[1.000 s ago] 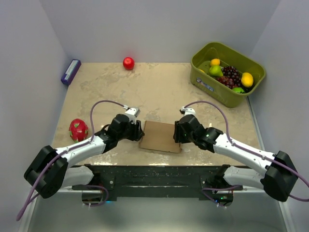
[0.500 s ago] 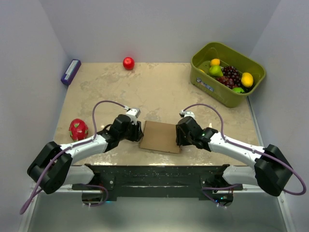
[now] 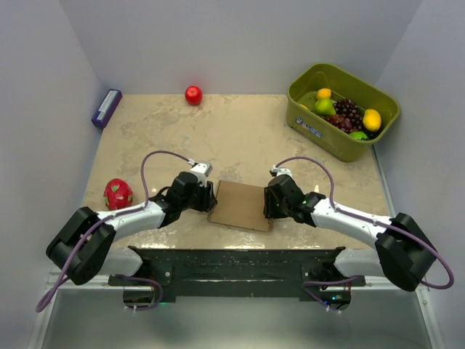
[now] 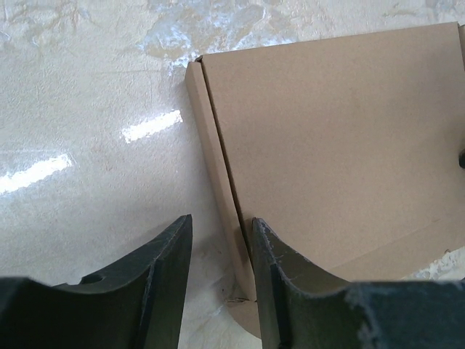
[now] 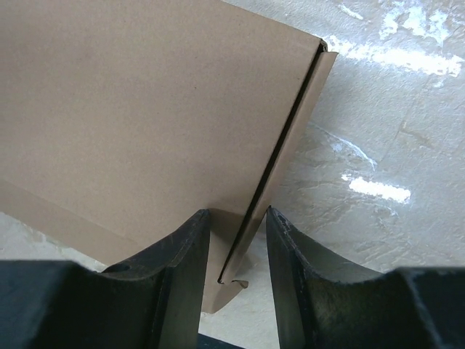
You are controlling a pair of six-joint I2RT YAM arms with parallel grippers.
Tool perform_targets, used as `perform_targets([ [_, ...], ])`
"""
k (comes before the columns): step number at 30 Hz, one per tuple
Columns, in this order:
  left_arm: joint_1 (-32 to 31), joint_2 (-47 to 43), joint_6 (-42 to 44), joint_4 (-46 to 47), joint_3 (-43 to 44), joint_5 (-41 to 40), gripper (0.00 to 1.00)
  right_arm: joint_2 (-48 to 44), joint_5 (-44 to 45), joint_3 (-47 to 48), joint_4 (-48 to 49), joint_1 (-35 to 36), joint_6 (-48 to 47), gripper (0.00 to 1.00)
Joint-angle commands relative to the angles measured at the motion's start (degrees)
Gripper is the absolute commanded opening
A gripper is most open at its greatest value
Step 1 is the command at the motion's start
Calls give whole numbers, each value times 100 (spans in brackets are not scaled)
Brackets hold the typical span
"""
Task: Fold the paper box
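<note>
Fruit bin (olive-green), apple, dragon fruit

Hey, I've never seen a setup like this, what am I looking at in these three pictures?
Two white robot arms are bolted to a table. The wide picture looks down from above; the two close-ups come from cameras on each wrist. A flat brown paper box lies between the arms. The left gripper and right gripper stand open, each straddling one side edge of it; nothing is lifted. Around it: a dragon fruit, a red apple, a purple box, and a green bin of fruit.
</note>
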Motion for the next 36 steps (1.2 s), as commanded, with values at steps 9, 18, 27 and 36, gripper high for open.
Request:
perform_targets([
  [9,21,-351,85,-292,200,3,53,-366,-1580,-363,797,-999,-46,59],
  [18,30,-941,-161,-363,244,134,74,-183,-2362,-854,1718,-1606,147,65],
  [27,100,-1257,-240,-407,209,231,78,195,-3029,-1399,2615,-1931,428,33],
  [36,399,-1442,-477,-100,-37,653,83,389,-3611,-1891,3266,-2388,587,0],
])
